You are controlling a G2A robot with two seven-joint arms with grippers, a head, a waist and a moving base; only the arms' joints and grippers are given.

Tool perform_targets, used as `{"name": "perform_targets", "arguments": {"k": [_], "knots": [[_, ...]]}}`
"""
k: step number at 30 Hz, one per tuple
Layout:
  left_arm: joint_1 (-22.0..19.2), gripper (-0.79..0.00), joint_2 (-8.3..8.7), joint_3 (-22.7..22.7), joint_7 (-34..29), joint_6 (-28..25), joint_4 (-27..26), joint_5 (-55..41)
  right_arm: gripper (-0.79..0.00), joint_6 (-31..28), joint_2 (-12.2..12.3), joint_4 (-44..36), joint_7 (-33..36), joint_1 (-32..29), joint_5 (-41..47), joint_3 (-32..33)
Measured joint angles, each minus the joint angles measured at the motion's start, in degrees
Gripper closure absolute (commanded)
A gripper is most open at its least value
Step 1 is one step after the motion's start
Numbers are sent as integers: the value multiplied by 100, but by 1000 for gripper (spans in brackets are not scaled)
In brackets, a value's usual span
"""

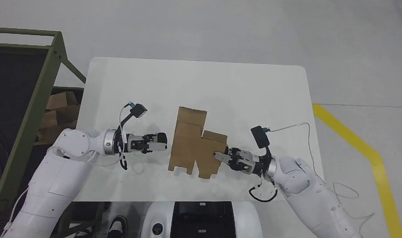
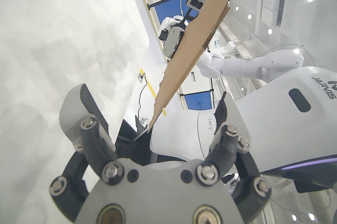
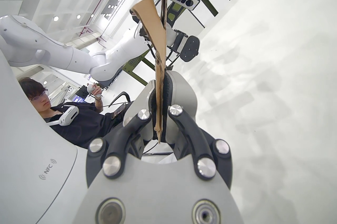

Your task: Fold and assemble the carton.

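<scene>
White table is the biggest thing here, rounded corners, with a green rack just off its left side that has some brown cardboard stacked inside.

The carton is over the near-middle of the table. It's plain brown and still a flat blank, not a box yet. The outline is stepped: one tall flap sticks out toward the far side, a shorter panel sits next to it on the right, and the near edge has little notches cut between the flaps. From the right wrist cam the carton is edge-on and one flap is peeling away from the main sheet. From the left wrist cam the carton hangs tilted, up off the tabletop.

Room-wise, a wide stretch of white top runs from the carton to the far edge, and there's decent margin to the left and right edges too. The near edge is the close one.

Right gripper is at the carton's near-right corner. In its own cam the right gripper has its fingers pinched tight on the cardboard edge.

Left gripper sits just beside the carton's left edge, not holding it. On its own cam the left gripper has its fingers spread wide.
</scene>
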Motion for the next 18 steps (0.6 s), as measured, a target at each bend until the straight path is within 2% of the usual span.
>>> {"name": "perform_targets", "arguments": {"k": [6, 13, 18], "knots": [[-161, -785, -2, 180, 142, -234, 7, 87, 0, -40, 38, 12, 69, -26, 186, 14], [-148, -785, 50, 352, 523, -616, -91, 145, 0, 73, 74, 39, 431, 85, 497, -126], [-164, -785, 112, 538, 602, -694, -161, 157, 0, 153, 73, 72, 542, 205, 643, -223]]}}
